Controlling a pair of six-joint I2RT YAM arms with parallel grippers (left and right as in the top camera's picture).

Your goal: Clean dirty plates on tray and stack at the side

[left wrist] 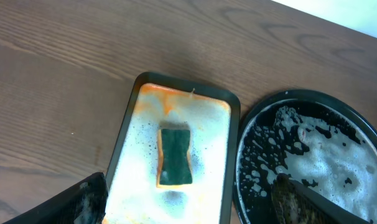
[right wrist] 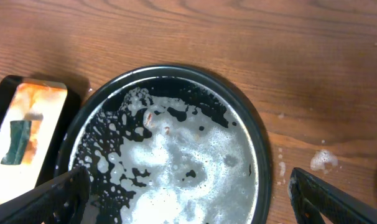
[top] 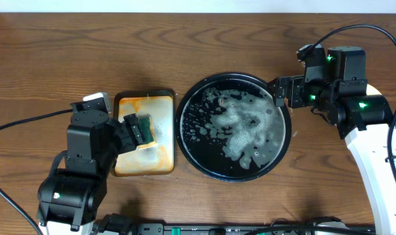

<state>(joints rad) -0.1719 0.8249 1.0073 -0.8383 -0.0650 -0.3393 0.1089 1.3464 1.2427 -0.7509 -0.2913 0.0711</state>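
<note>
The wood-grain tabletop (top: 54, 52) carries a foamy round tray (top: 195, 147) beside a rectangular tray (top: 155, 156).

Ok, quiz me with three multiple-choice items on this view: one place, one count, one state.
1. Where does the sponge lie?
A) in the round tray
B) on the rectangular tray
C) on a plate

2. How many plates lie in the round tray?
A) none
B) one
C) three

3. The left gripper is:
A) shut on the sponge
B) open
C) shut and empty

Answers:
1 B: the sponge lies flat on the rectangular tray's stained surface.
2 A: the round tray holds only foam.
3 B: its fingers stand wide apart above the sponge.
</note>
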